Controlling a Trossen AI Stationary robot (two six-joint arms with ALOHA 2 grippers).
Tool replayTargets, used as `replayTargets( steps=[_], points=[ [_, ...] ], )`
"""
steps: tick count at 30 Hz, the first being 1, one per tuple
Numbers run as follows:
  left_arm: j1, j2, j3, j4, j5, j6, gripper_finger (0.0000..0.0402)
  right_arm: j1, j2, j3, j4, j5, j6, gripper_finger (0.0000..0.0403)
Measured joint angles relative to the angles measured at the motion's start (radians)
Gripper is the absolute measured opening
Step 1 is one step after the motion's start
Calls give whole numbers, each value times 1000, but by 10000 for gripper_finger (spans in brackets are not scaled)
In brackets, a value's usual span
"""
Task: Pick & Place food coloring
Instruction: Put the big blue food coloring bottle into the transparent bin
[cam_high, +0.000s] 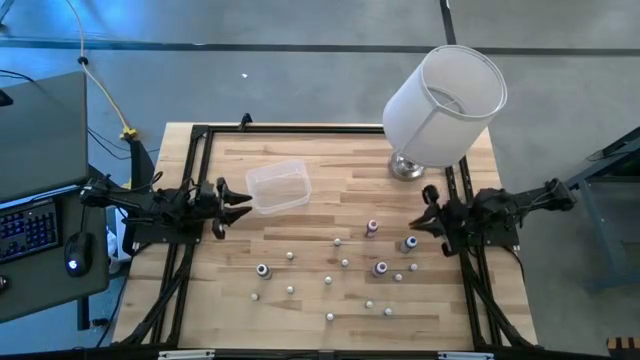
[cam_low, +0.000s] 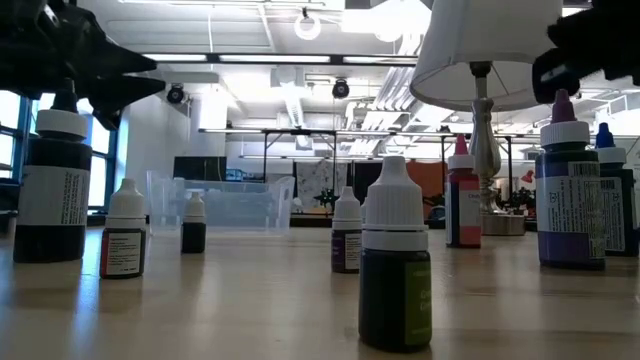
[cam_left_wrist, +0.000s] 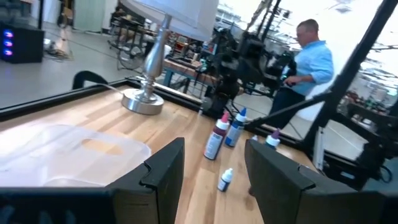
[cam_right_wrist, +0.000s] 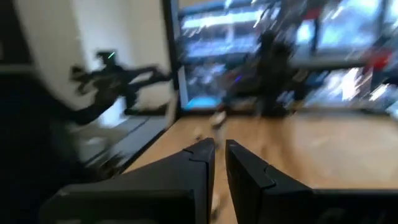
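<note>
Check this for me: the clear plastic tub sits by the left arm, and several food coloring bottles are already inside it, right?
Not quite. The clear plastic tub does sit by the left arm, but the high view shows it empty; the food coloring bottles all stand on the table.

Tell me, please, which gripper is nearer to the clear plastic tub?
Left. The left gripper sits right beside the clear plastic tub, while the right gripper waits across the table by the lamp.

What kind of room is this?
Probably a robotics lab or workshop: two dark robot arms on a black metal frame around a wooden table, a computer keyboard beside it, and bright ceiling lights over more workbenches behind.
</note>
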Motion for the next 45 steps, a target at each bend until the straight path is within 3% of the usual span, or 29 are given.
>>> replayTargets(
  steps=[7, 17, 27, 38, 45],
  points=[
    [0, 0, 0, -1, -17, 0, 168, 0, 84, 0, -117, -22, 23, 32],
    [0, 0, 0, -2, -29, 0, 168, 0, 158, 0, -134, -17, 9, 32],
    [0, 0, 0, -2, -29, 0, 168, 0, 159, 0, -61, 162, -105, 32],
    [0, 0, 0, -2, -30, 0, 168, 0, 159, 0, -97, 84, 57, 37],
    [0, 0, 0, -3, -30, 0, 168, 0, 159, 0, -127, 91, 64, 81]
  ],
)
